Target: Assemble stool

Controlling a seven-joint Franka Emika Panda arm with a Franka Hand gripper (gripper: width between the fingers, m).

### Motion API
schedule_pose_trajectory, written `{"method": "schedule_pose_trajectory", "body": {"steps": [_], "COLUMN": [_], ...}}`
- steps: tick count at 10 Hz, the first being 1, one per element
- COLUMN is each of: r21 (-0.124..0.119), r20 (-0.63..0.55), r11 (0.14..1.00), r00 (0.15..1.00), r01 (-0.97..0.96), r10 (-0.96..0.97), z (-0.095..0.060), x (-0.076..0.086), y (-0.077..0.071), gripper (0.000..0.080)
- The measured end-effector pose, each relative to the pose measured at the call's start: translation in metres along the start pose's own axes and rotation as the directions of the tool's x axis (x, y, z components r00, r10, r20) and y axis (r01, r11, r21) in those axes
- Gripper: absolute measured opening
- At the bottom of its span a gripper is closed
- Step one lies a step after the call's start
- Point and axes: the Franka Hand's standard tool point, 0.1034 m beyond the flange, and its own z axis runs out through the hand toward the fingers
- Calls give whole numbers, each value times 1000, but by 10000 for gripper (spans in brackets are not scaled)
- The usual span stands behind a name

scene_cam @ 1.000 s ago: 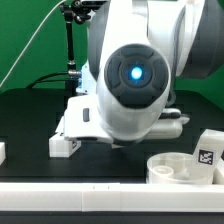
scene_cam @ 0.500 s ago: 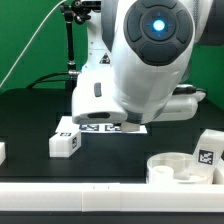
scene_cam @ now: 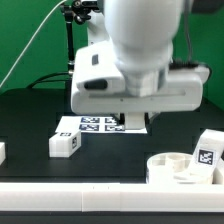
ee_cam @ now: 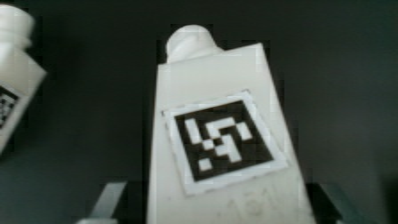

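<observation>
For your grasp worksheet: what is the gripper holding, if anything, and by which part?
Apparently a white tagged stool leg: its wider end sits between the fingers of the gripper, clamped by two opposite sides; contact itself is unclear.

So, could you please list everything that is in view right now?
seat: one, white, ring-shaped, exterior view's right.
marker board: one, white, centre of the scene.
loose leg: one, white, beside the marker board.
second leg: one, white, tagged, in the seat.
held leg: one, white, tagged, in the gripper.
white piece: one, cut off at exterior view's left edge.
rail: one, white, near edge.
table: one, black.
gripper: one, closed on the held leg.
</observation>
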Motion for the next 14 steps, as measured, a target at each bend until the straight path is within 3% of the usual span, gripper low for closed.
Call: {"method": "schedule_pose_trajectory", "body": {"steps": [1,6,8,10,11,14], "r21": [5,-14,-20,-16,-21,-20], "r20": [-57,-386,-484,-534,-608,-639], "r11": [1000,1000,1000,1000,1000,1000], "r00": [998,923,875,846,794,770], "r01": [-3,-8,-7,-14,-16,-17], "r10": [3,2,-4,3,0,0], "z": [-11,-18,-29,-40,-49,-44], "x": [-5,11,15,15,23,22], "y": [0,3,-1,-8,-10,-6], "gripper": [327,327,327,327,327,327]}}
